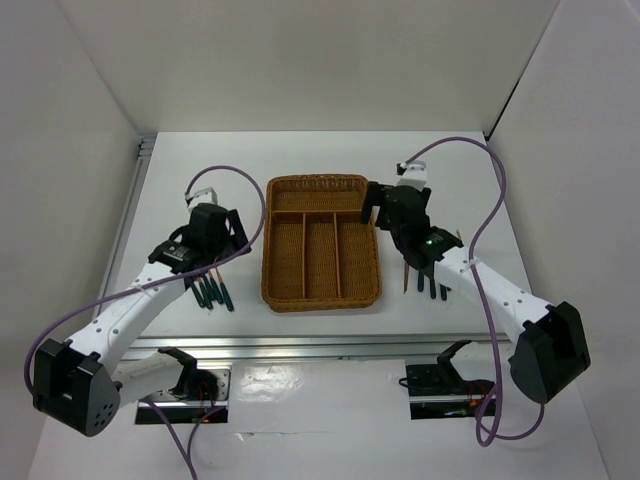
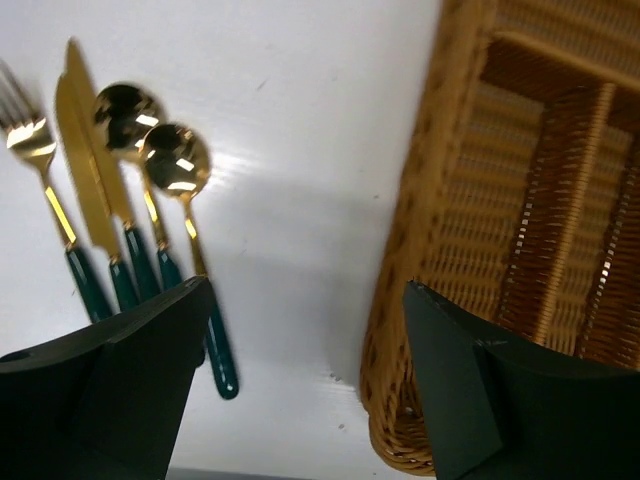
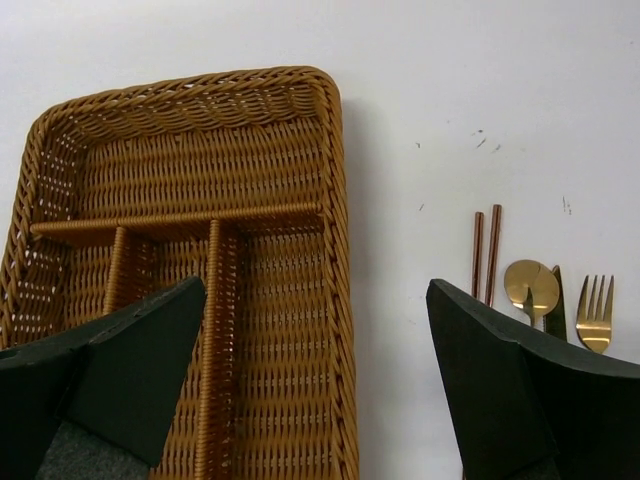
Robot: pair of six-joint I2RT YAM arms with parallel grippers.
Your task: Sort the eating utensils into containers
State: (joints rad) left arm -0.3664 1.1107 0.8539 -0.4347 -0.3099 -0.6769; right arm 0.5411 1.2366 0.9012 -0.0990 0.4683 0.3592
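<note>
Fingers on both arms stand spread wide, nothing between them. From above, a white table (image 1: 450, 170) boxed in by plain white walls carries the brown wicker tray (image 1: 270, 250) at its middle. The left gripper (image 1: 235, 240) hovers just left of the tray, near green-handled utensils (image 1: 213, 292). The right gripper (image 1: 375, 212) hangs at the tray's far right corner. Both arms reach forward with bent elbows, trailing purple cables (image 1: 490, 220).

The left wrist view shows a fork (image 2: 30, 135), knife blades (image 2: 85, 170) and two spoons (image 2: 175, 165) side by side on the table, apart from the tray's wall.

The right wrist view shows the tray's crosswise slot, with chopsticks (image 3: 485, 255), a spoon (image 3: 530, 285) and another fork (image 3: 595, 315) lying outside it.
</note>
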